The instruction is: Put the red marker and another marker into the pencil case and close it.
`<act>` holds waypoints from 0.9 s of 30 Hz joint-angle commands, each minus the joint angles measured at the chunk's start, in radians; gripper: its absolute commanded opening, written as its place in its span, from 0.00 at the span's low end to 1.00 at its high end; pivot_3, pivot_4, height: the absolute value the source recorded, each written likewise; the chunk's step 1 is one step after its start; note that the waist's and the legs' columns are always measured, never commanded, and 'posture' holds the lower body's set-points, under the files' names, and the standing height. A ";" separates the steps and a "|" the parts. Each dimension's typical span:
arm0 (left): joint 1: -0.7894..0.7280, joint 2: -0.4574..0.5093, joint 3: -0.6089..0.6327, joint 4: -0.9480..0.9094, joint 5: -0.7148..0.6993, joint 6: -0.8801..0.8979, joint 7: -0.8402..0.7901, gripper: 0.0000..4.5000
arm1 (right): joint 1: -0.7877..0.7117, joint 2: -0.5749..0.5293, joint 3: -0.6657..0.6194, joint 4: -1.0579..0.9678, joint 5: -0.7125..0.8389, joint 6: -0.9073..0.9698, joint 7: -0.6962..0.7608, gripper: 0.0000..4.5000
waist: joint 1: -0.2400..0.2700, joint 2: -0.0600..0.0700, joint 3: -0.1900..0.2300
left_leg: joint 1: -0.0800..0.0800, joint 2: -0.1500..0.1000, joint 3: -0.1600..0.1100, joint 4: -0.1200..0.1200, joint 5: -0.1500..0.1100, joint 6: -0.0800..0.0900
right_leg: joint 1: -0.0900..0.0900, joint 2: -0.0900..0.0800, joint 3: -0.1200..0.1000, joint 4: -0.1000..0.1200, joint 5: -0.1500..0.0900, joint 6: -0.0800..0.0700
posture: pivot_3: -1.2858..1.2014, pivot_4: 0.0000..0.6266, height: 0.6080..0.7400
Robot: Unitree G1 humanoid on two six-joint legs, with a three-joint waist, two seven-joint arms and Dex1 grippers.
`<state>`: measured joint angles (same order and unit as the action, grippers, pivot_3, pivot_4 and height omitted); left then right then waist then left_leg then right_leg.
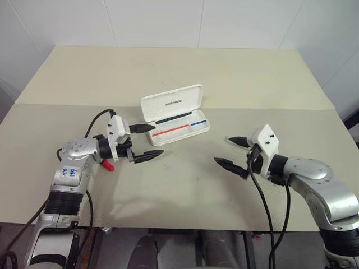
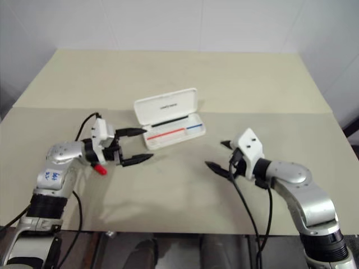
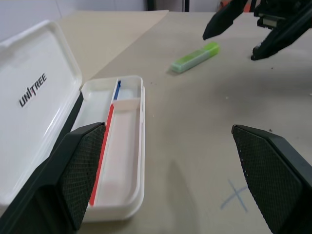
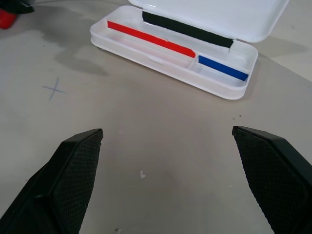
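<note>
Case: one case [image 1: 178, 121], lid open, nothing in the tray, at mid-tabletop [image 1: 185, 190] ahead of and between my hands.
Red marker: one [image 1: 107, 165], lying under my left wrist, behind my left hand [image 1: 147, 141]; long axis hidden.
Green marker: one [image 3: 195, 57], lying beside my right hand [image 1: 233, 151], long axis slanting toward the case.
Hands: both open, empty.
Nearer: left to red, right to green.
</note>
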<state>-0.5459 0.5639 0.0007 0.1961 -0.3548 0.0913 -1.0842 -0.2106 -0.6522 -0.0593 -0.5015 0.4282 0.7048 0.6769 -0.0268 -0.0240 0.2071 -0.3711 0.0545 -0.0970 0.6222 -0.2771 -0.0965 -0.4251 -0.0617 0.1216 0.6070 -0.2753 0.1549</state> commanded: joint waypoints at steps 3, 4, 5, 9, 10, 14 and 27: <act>-0.093 -0.028 -0.039 0.066 0.025 -0.021 -0.041 0.99 | 0.043 0.027 -0.040 -0.077 0.020 -0.002 -0.057 1.00 | -0.001 0.000 0.000 | 0.000 0.000 0.000 0.001 0.000 0.000 | 0.001 0.000 0.000 -0.001 0.000 0.000 | 0.52 0.24 1.00; -0.105 -0.034 -0.045 0.081 0.032 -0.028 -0.044 0.99 | 0.048 0.034 -0.034 -0.079 0.014 -0.005 -0.067 1.00 | -0.001 0.000 0.000 | 0.000 -0.001 0.000 0.001 0.000 0.000 | 0.001 0.000 0.000 -0.001 0.000 0.001 | 0.52 0.24 1.00; -0.114 -0.041 -0.048 0.092 0.036 -0.032 -0.047 0.99 | 0.051 0.040 -0.028 -0.085 0.009 -0.007 -0.077 1.00 | -0.003 0.000 0.000 | 0.000 -0.001 0.000 0.001 0.000 0.000 | 0.001 0.000 0.000 -0.001 0.000 0.001 | 0.52 0.24 1.00; -0.170 -0.079 -0.077 0.157 0.066 -0.064 -0.062 0.99 | 0.054 0.071 -0.044 -0.117 0.015 -0.001 -0.123 1.00 | -0.003 0.000 0.000 | 0.000 0.000 0.000 0.001 0.000 0.000 | 0.001 0.000 0.000 -0.001 0.000 0.000 | 0.52 0.24 1.00; -0.178 -0.083 -0.077 0.172 0.073 -0.077 -0.063 0.99 | 0.065 0.074 -0.044 -0.128 0.014 -0.001 -0.129 1.00 | -0.002 0.000 0.000 | 0.000 0.000 0.000 0.001 0.000 0.000 | 0.001 0.000 0.000 0.000 0.000 0.000 | 0.52 0.24 1.00; -0.201 -0.088 -0.068 0.213 0.086 -0.098 -0.056 0.99 | 0.100 0.072 -0.062 -0.134 0.011 -0.014 -0.138 1.00 | -0.001 -0.001 0.000 | 0.000 -0.001 0.000 0.001 0.000 0.000 | 0.001 0.000 0.000 -0.001 0.001 0.001 | 0.52 0.24 1.00; -0.250 -0.081 -0.081 0.336 0.102 -0.052 -0.112 0.99 | 0.075 0.091 -0.066 -0.085 -0.028 -0.085 -0.168 1.00 | 0.001 -0.001 0.000 | -0.001 -0.001 -0.001 0.002 0.000 0.000 | 0.001 0.000 0.000 -0.001 0.001 0.002 | 0.52 0.24 1.00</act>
<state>-0.7633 0.4818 -0.0792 0.5287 -0.2444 0.0341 -1.1625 -0.1454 -0.5702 -0.0930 -0.5459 0.3990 0.6444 0.5263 -0.0262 -0.0250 0.2076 -0.3727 0.0532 -0.0980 0.6236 -0.2770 -0.0963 -0.4242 -0.0620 0.1220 0.6056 -0.2741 0.1570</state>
